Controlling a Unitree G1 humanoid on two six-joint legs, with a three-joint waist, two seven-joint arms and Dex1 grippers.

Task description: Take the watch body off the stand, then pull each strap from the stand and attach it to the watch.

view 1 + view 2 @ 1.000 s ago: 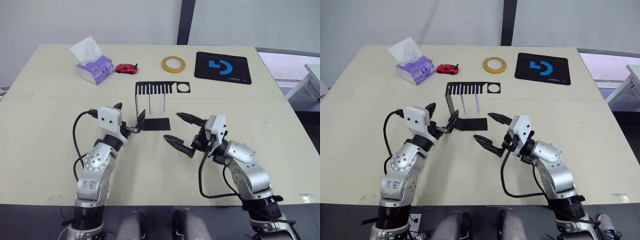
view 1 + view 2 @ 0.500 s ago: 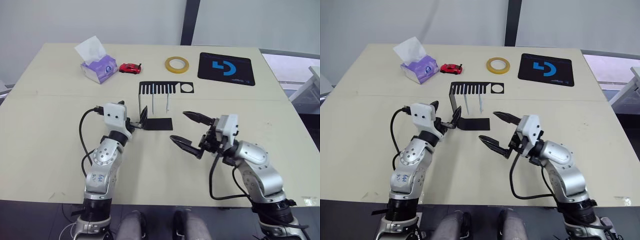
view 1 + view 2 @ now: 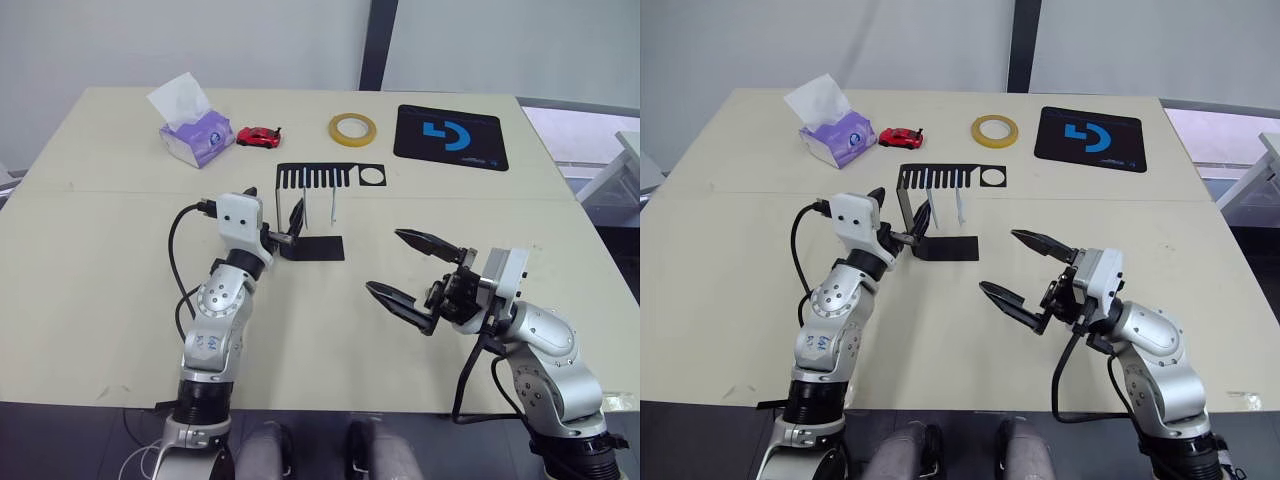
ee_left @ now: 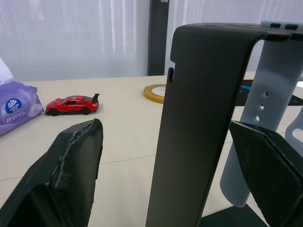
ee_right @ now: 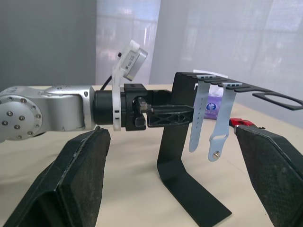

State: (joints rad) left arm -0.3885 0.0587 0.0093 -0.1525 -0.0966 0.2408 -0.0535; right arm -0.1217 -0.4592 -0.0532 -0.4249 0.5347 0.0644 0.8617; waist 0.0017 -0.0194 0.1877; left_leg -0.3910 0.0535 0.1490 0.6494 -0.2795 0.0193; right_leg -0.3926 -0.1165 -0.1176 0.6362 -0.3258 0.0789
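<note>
On the black C-shaped stand [image 3: 310, 210], two pale straps [image 5: 208, 127] hang; left gripper [image 3: 272, 217] fingers straddle its upright, right gripper [image 3: 412, 275] fingers spread.

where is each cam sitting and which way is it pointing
Head stereo pair: on the head, looking forward and down over the table; shows both arms, left gripper at the stand, right gripper open, apart from it.
Left wrist: along its open fingers, straddling the stand's upright, toward the red toy car.
Right wrist: along its open fingers, facing the stand, the straps and the left gripper.
Shared: stand and straps in every view.
</note>
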